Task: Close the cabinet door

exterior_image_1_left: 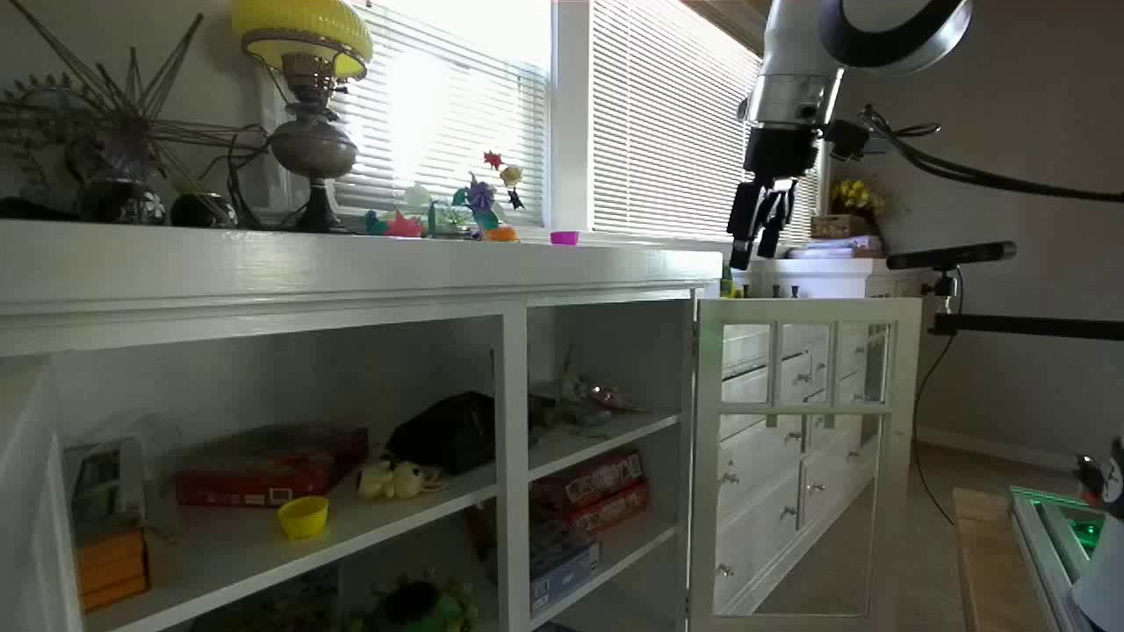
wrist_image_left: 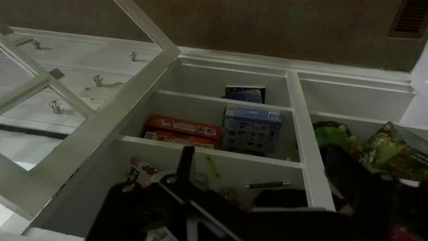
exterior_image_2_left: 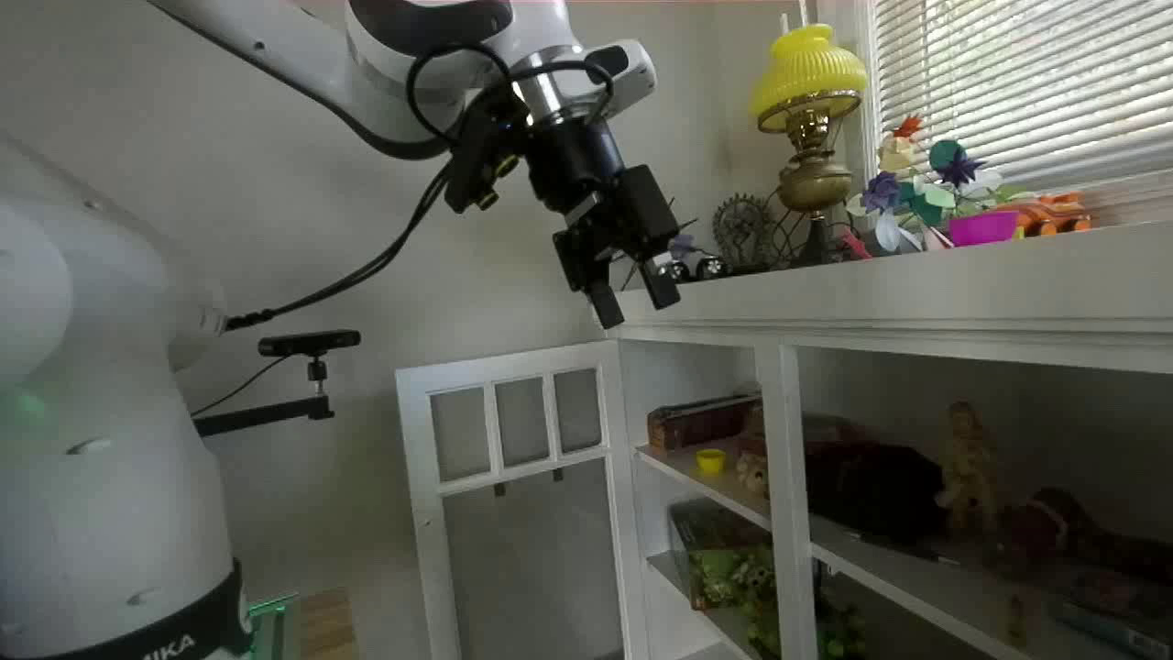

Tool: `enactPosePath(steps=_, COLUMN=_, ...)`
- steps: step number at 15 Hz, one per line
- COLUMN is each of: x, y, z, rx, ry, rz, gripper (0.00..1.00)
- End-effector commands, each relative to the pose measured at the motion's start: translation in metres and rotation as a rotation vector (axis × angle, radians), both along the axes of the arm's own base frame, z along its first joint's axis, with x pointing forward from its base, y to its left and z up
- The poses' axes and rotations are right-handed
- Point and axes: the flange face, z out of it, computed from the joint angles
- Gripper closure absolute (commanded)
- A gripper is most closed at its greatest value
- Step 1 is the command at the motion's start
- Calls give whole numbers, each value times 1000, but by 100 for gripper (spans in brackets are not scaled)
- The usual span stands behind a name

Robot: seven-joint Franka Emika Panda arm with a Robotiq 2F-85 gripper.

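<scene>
Left of centre in an exterior view, the glass-paned cabinet door (exterior_image_2_left: 522,469) stands open.
Up and slightly right, the gripper (exterior_image_2_left: 639,307) hangs with fingers apart; farther right, a yellow-shaded lamp (exterior_image_2_left: 810,128). Only the wrist view shows a floor vent (wrist_image_left: 409,16), top right.

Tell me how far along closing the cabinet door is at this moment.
Done: nothing visible; the drawer-side glass door and the wall-side glass door both stand swung out, and which one is meant isn't clear.
In hand: no contact; the open pincer hangs apart from both doors.
Left: apparently the whole closing swing, since the shelves lie exposed.
</scene>
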Motion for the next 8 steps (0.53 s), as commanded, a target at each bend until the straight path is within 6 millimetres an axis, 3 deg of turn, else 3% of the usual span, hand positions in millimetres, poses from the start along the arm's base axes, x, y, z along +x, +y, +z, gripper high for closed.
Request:
enactPosePath(steps=1, x=-1, y=0, z=-5, rx=3, ry=15, rz=0, gripper=0)
enactPosePath(steps=8, x=-1, y=0, z=-13, rx=6, ry=35, rz=0, gripper=0)
